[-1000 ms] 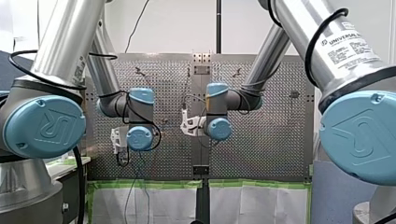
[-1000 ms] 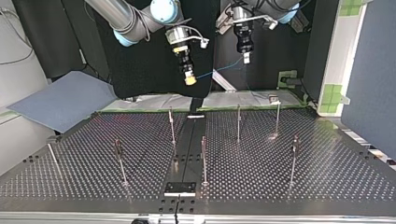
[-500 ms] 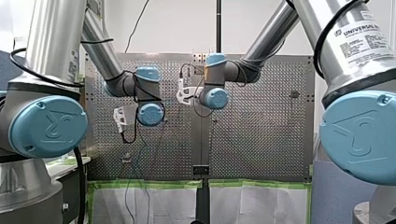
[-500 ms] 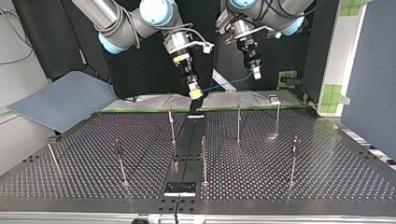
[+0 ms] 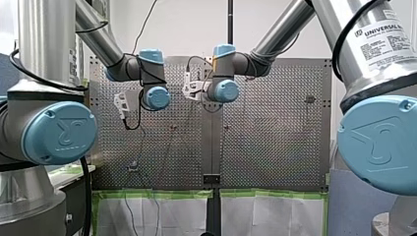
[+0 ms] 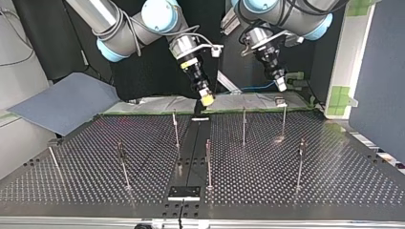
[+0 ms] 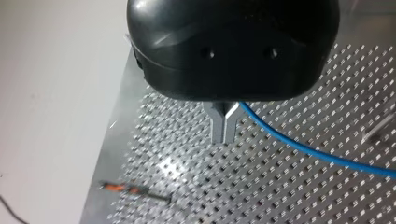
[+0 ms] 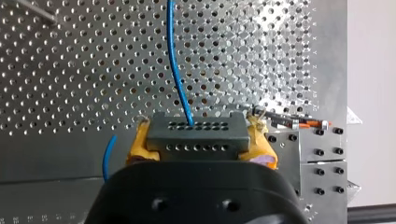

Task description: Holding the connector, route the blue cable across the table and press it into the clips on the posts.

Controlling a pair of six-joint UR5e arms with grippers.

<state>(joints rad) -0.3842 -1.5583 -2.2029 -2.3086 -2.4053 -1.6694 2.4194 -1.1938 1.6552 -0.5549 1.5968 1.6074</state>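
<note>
Clamped between my right gripper's point(image 8: 201, 145) yellow pads point(image 8: 139, 145): grey perforated connector block point(image 8: 196, 133). Pinched in my left gripper's point(image 7: 224, 127) closed metal fingers point(image 7: 218, 131): thin blue cable point(image 7: 299, 145).

Even indoor light glints off the perforated table point(image 6: 279, 139).

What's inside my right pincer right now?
My right pincer clamps a grey rectangular connector block with rows of holes; a thin blue cable runs out of it. The block's lower part is hidden by the pincer itself.
</note>
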